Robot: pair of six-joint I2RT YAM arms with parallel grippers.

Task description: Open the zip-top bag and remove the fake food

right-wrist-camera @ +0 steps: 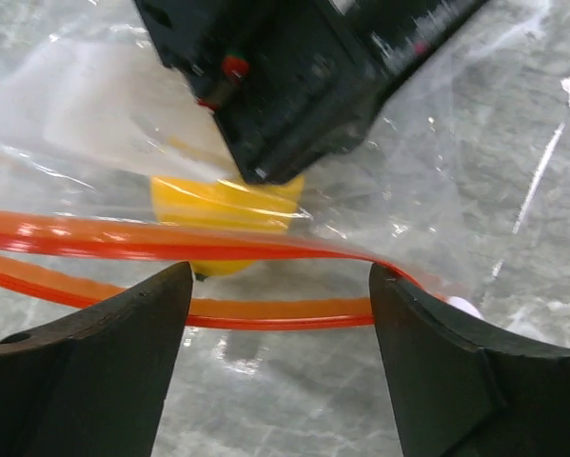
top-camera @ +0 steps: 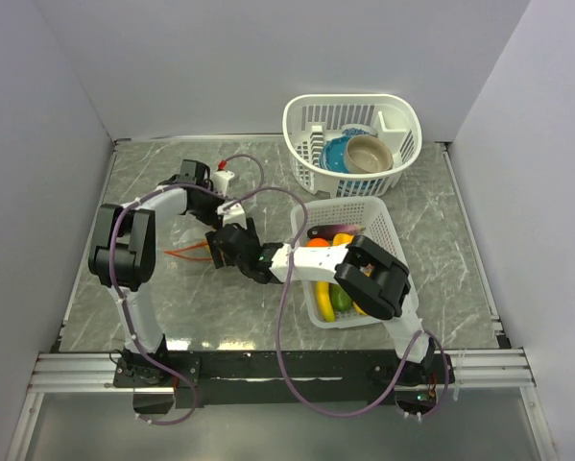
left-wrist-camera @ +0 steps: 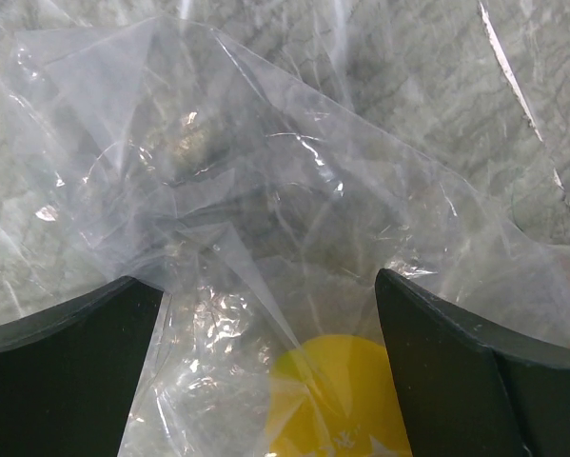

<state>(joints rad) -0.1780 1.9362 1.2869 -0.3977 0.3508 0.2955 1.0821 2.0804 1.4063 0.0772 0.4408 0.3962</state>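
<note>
The zip-top bag [top-camera: 183,240] lies crinkled on the table left of centre, its red-orange zipper strip [top-camera: 186,254] facing the near left. In the right wrist view the two zipper strips [right-wrist-camera: 123,238] stand apart, so the mouth is open. A yellow fake food piece [right-wrist-camera: 218,205] sits inside the bag and also shows in the left wrist view [left-wrist-camera: 332,390]. My left gripper [top-camera: 213,219] is open above the bag [left-wrist-camera: 265,190], with plastic and the yellow piece between its fingers [left-wrist-camera: 268,381]. My right gripper [top-camera: 218,252] is open and empty at the bag's mouth [right-wrist-camera: 280,314].
A white slatted basket [top-camera: 388,240] at my right arm holds fake food: a banana [top-camera: 323,300], an orange fruit [top-camera: 318,243] and a green piece [top-camera: 341,300]. A second white basket [top-camera: 402,120] at the back right holds a blue bowl [top-camera: 337,154] and a tan bowl [top-camera: 369,154].
</note>
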